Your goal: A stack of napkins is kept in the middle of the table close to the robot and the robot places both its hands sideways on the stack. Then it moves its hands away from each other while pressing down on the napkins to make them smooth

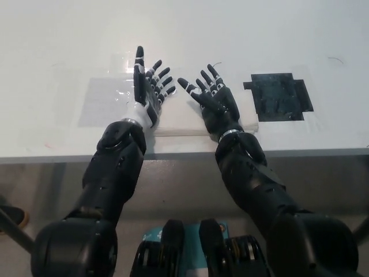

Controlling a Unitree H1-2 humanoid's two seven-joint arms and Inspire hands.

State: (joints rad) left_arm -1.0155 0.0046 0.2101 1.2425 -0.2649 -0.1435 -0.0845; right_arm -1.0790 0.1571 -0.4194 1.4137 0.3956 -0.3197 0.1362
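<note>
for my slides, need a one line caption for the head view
Both open hands, left hand and right hand, over the white napkin stack at the table edge.

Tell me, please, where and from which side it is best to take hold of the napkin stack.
Probably the near edge of the napkin stack, from the robot's side: it lies flat and thin, and there the left hand and right hand leave it bare.

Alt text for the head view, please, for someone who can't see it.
Both robot hands, left hand and right hand, are spread open side by side over a white napkin stack near the white table's front edge. A black patch lies to their right.
</note>
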